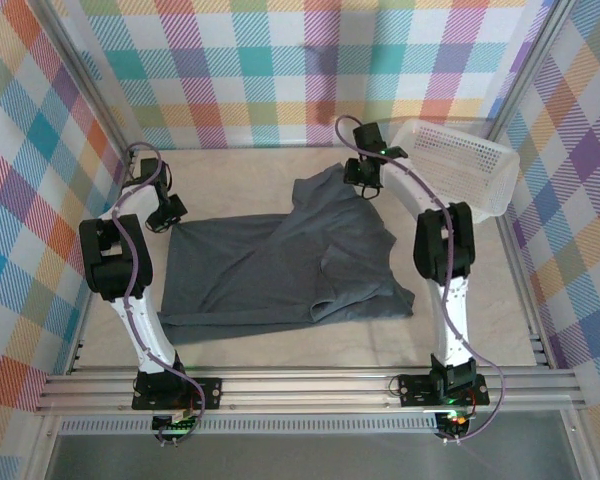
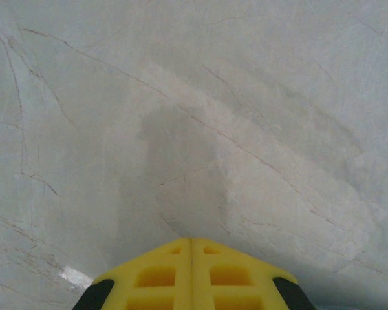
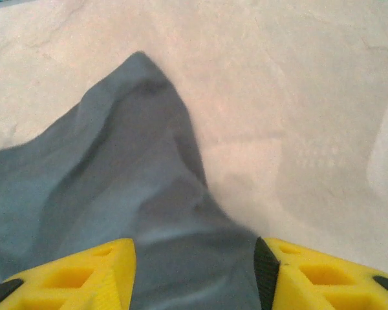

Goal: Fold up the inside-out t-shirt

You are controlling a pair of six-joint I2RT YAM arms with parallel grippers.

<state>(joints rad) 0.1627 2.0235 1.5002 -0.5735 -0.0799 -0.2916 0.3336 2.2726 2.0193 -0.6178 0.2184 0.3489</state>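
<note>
Looking at the fold in hand, we judge that the work is on the far right corner of the inside-out t-shirt (image 1: 280,270). It lies in the middle of the table (image 1: 480,320), partly doubled over itself and not yet a tidy packet. The right gripper (image 3: 194,271) stands at that corner, its fingers spread, with grey cloth passing between them unpinched. The left gripper (image 2: 191,258) is pressed together and holds the shirt's far left corner. Next, we think, the right fingers must close on the corner before carrying it over.
</note>
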